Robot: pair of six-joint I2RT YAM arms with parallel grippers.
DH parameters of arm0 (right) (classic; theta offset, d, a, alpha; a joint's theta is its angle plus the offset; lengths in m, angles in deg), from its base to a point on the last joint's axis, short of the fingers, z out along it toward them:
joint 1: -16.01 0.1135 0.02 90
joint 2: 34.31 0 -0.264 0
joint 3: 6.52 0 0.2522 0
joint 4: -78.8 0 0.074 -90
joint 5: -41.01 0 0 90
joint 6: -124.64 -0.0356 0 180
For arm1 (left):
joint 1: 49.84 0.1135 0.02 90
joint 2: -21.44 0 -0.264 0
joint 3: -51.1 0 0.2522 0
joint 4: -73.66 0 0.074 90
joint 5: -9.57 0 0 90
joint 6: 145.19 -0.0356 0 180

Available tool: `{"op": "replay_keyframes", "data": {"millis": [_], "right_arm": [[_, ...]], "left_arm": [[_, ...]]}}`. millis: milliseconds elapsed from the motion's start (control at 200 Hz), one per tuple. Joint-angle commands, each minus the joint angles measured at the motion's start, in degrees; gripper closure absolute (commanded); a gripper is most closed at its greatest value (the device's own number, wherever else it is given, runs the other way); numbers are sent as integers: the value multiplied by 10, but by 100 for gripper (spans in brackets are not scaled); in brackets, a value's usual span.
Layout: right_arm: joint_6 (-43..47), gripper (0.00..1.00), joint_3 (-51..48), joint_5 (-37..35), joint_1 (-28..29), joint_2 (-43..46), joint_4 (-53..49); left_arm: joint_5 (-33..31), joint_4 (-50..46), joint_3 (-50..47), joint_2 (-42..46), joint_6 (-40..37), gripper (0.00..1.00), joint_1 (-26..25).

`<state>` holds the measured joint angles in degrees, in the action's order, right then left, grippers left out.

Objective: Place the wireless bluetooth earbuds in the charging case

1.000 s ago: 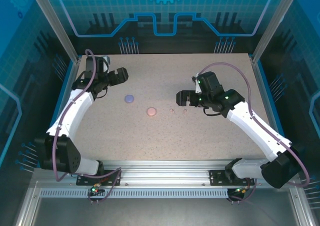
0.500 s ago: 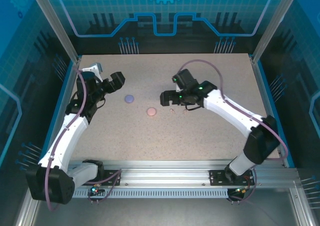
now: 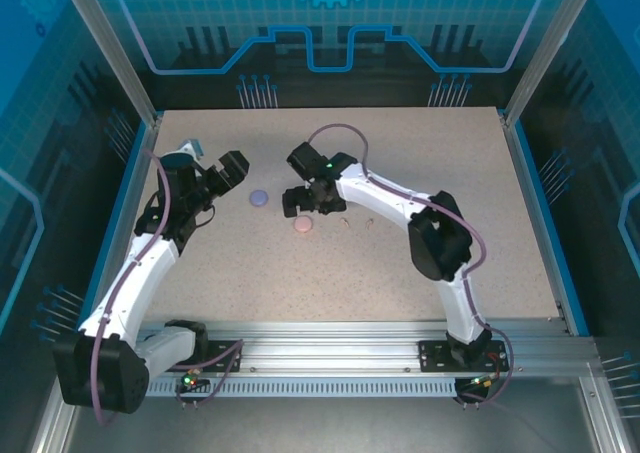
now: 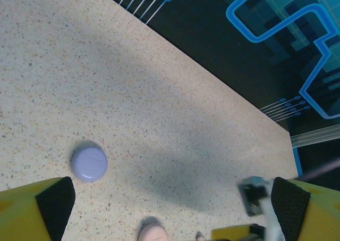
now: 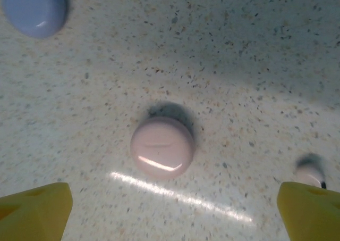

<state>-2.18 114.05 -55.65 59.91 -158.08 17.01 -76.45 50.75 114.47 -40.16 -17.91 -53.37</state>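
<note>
Right gripper (image 5: pixel 170 212) hung directly over the pink case (image 5: pixel 162 147), jaws wide apart, nothing held. Two pale earbuds (image 5: pixel 309 173) lay on the speckled table (image 3: pixel 450 153) nearby, outside the case. Left gripper (image 4: pixel 170 201) likewise spread and empty, above the table near the purple case (image 4: pixel 88 164). The two cases lay apart.
</note>
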Motion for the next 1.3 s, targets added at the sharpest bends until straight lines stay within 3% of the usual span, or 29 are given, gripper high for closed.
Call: {"op": "replay_keyframes", "data": {"millis": [0, 555, 1040, 1296], "right_arm": [[24, 1, 59, 3, 13, -47, -63], [22, 15, 222, -63, 36, -195, -153], [10, 28, 215, -61, 40, -204, -156], [4, 41, 171, -63, 48, -174, -143]], "left_arm": [[13, 9, -12, 23, 19, 1, 4], [38, -14, -8, 25, 21, 1, 4], [50, -28, -7, 27, 15, 1, 4], [50, -33, -1, 25, 7, 1, 4]]}}
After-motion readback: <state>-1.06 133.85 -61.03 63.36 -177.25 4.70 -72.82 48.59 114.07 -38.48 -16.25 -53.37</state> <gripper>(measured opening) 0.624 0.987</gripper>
